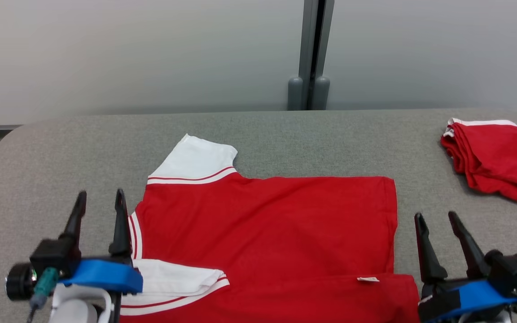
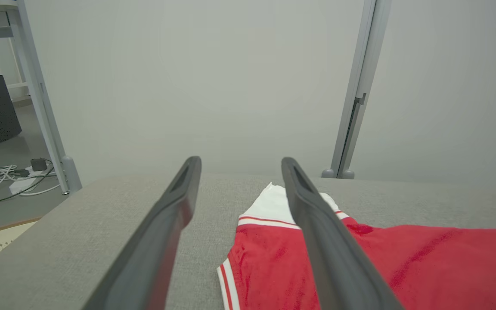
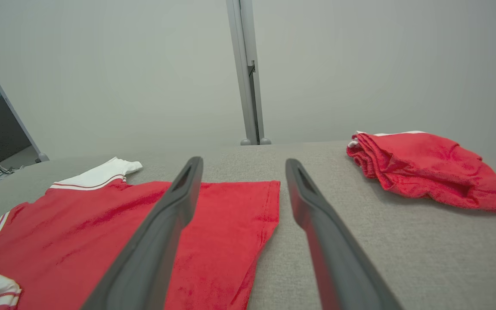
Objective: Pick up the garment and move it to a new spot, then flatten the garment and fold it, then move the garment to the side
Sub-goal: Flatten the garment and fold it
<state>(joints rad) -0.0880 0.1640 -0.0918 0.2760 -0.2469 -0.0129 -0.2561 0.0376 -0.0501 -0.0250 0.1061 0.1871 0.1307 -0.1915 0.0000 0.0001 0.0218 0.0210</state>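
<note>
The red garment with white sleeves lies flat but partly folded mid-bench, on the grey bench. The left tool at 8 o'clock and the right tool at 4 o'clock flank it, both released, grasping nothing. A bunched red cloth lies at 2 o'clock

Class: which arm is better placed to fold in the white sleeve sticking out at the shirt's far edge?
Probably left: the left gripper, open, sits near that sleeve; the right gripper is beyond the hem of the shirt.
</note>
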